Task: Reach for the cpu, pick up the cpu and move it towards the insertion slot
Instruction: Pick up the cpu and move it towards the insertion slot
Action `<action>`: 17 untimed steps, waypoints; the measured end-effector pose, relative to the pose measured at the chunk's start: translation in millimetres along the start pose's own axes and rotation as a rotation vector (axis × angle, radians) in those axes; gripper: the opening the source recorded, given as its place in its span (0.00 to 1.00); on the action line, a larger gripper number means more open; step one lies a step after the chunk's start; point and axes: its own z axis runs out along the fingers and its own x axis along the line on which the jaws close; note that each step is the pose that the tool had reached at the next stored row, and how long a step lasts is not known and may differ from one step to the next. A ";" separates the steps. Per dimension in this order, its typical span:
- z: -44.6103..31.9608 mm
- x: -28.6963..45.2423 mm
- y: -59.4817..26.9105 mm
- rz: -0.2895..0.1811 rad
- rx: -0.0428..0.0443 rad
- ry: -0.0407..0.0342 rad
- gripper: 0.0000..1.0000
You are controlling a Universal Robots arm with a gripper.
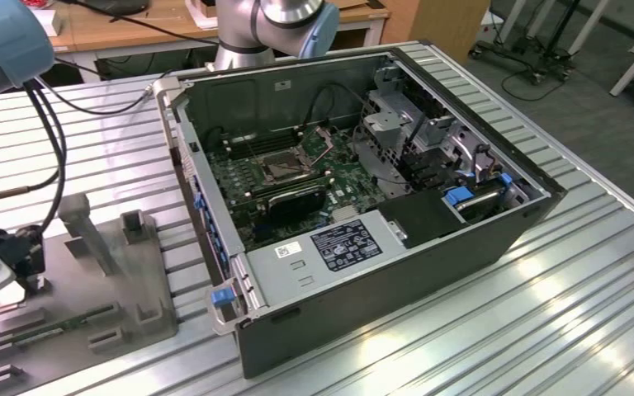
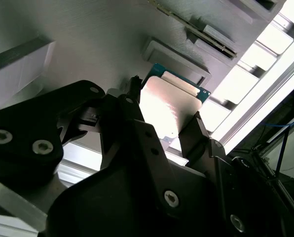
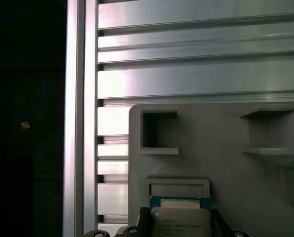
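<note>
Gripper: in the second wrist view the gripper (image 2: 164,114) has its two black fingers (image 2: 196,132) set against opposite edges of the cpu, pinching it between them.
Cpu: the cpu (image 2: 162,103) is a flat square chip with a pale silvery top and a green rim. In the first wrist view the cpu (image 3: 180,224) sits just beside a raised rectangular frame of the grey tray (image 3: 226,163).
Lift: it cannot be told whether the chip rests on the tray or is raised off it.
Insertion slot: in the exterior view the insertion slot (image 1: 281,169) is a square socket with a dark centre and a silver frame. It sits on the green board inside the open computer case (image 1: 405,272), well apart from the tray.
Tray: the tray (image 1: 130,289) lies on the ribbed aluminium bench (image 1: 560,313), to the exterior view's left of the case. A long green memory stick (image 1: 59,327) lies on it.
Arm: the arm (image 1: 278,21) rises behind the case.
</note>
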 end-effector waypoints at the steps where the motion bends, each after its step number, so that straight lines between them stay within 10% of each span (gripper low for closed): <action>1: -0.6 0.0 0.0 0.000 0.0000 0.0000 0.55; 17: -7.6 -0.3 0.4 0.001 0.0000 0.0001 0.55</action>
